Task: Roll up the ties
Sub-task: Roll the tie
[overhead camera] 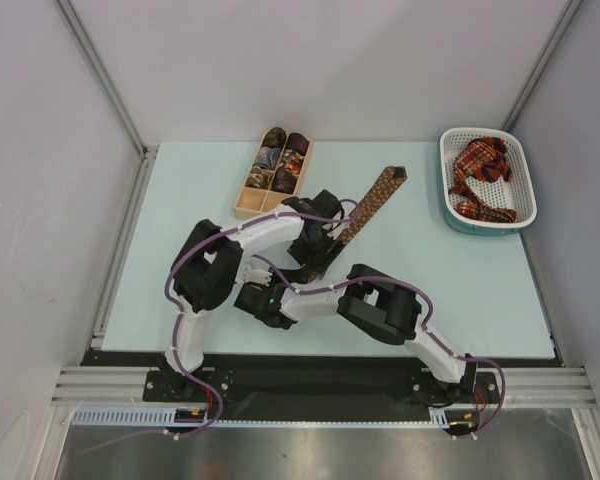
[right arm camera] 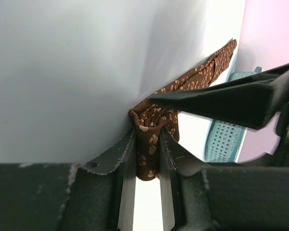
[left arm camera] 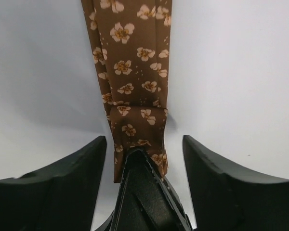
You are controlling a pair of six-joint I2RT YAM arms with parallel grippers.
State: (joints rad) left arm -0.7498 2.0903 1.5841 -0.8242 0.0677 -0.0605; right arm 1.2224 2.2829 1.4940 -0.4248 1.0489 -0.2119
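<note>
Near the middle of the table (overhead camera: 460, 300), the brown tie (overhead camera: 372, 203) lies slanting toward the upper right of the overhead frame, its lower end hidden under the crossed arms. At the bottom of the right wrist view, the right gripper (right arm camera: 147, 136) pinches the tie's folded end, which seems partly rolled. The left gripper (left arm camera: 144, 142) stands wide, a finger on each side of the cloth, touching neither edge. Up and left of it, rolled ties (overhead camera: 280, 160) partly fill the wooden box (overhead camera: 246, 210). A red plaid tie (overhead camera: 483, 178) sits in the basket (overhead camera: 485, 227) at upper right.
</note>
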